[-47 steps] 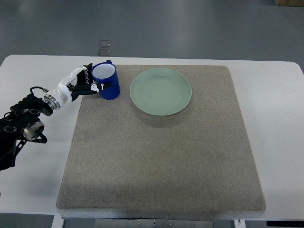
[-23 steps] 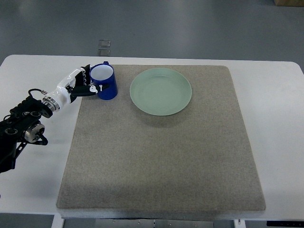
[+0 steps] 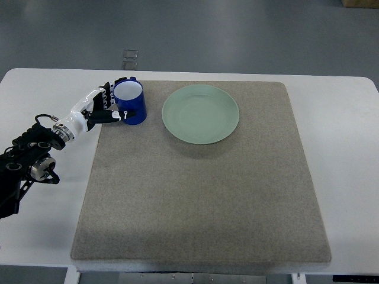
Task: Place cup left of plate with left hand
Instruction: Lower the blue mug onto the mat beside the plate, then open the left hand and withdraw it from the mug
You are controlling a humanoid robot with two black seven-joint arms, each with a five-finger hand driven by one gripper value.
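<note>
At the far left corner of the grey felt mat (image 3: 201,195), the blue ceramic cup (image 3: 130,102) stands upright, just left of the round pale green plate (image 3: 201,114) and apart from it. The left hand (image 3: 105,105), white and black, reaches in over the white surface (image 3: 47,225) with its fingers (image 3: 118,112) opened around the cup.

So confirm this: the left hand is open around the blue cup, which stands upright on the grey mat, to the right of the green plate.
Wrong side. The top view shows the blue cup left of the green plate; otherwise yes, the left hand is open around it and it stands upright on the grey mat.
</note>
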